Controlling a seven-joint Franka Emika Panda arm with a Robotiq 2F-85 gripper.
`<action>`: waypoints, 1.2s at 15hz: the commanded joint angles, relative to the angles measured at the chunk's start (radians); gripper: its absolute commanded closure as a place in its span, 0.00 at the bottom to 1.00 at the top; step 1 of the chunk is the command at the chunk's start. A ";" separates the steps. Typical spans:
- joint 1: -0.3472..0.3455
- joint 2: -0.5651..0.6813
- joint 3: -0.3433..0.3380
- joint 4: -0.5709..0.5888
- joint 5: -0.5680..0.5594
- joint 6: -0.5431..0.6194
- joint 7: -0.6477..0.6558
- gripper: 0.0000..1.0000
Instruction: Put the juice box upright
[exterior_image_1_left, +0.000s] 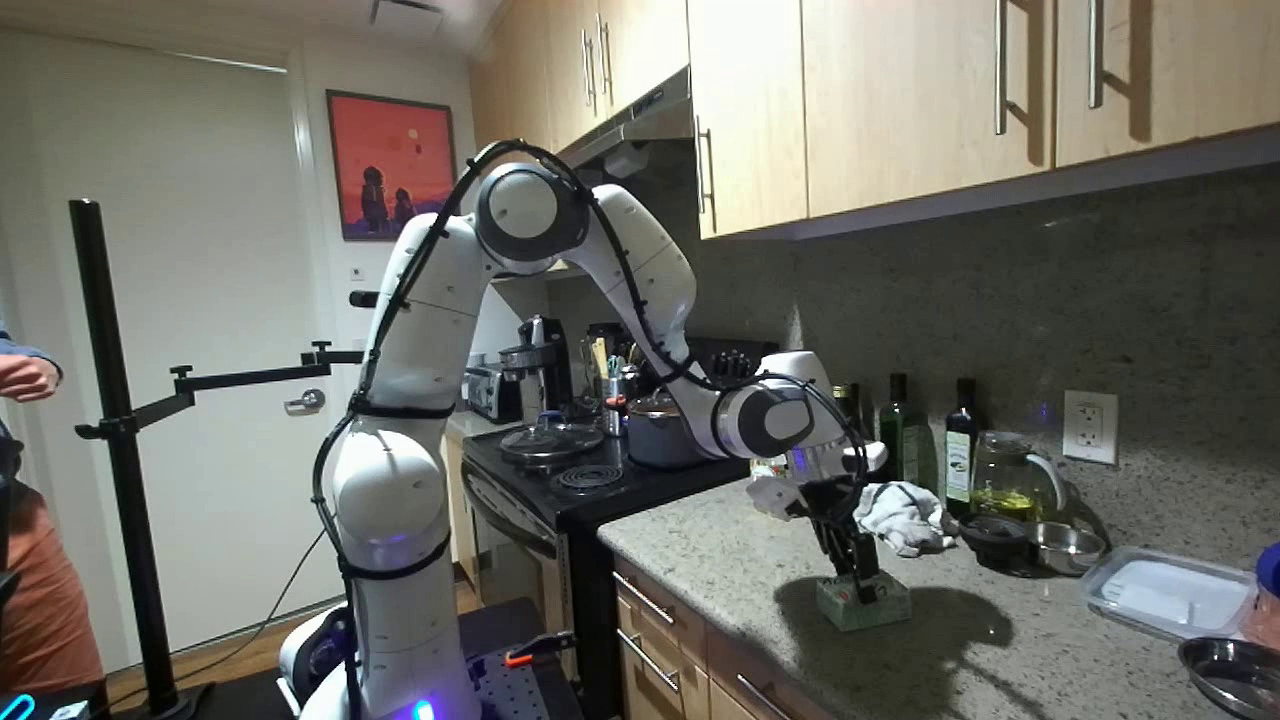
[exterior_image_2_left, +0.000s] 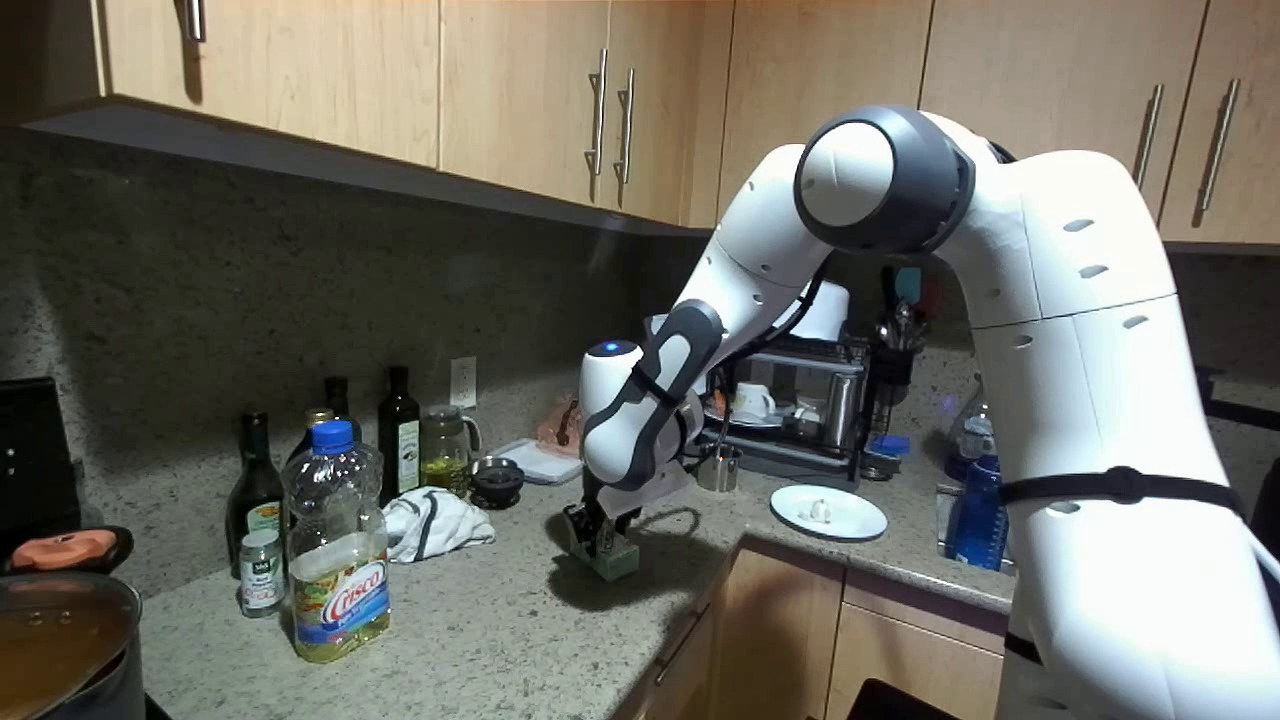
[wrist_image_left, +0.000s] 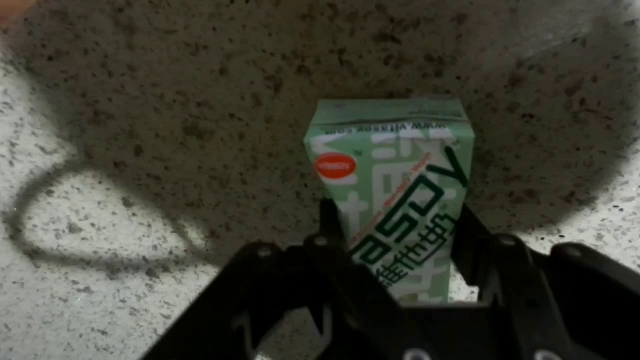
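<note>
While the tool (wrist_image_left: 397, 217) clasps the juice box (wrist_image_left: 400, 160), towel (exterior_image_1_left: 903, 518) near, bottles (exterior_image_1_left: 961, 450), jug (exterior_image_1_left: 1003, 480) beyond

In an exterior view, the gripper (exterior_image_1_left: 860, 586) points downward and holds the box (exterior_image_1_left: 850, 615), which lies on the counter (exterior_image_1_left: 690, 535). Farther back, a cloth (exterior_image_1_left: 905, 517) lies near some bottles (exterior_image_1_left: 959, 455) and a jug (exterior_image_1_left: 1002, 475).

We note arm (exterior_image_1_left: 660, 260) bent high at elbow (exterior_image_1_left: 524, 203), gripper (wrist_image_left: 397, 227) pointing down, fingers (wrist_image_left: 472, 250) clamped partway, over counter (exterior_image_1_left: 680, 588), inside its front edge.
</note>
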 joint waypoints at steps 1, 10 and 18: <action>0.017 -0.028 -0.020 -0.022 -0.037 0.012 0.038 0.42; 0.022 -0.052 -0.036 -0.025 -0.100 0.011 0.059 0.52; 0.021 -0.054 -0.034 -0.026 -0.104 0.011 0.060 0.49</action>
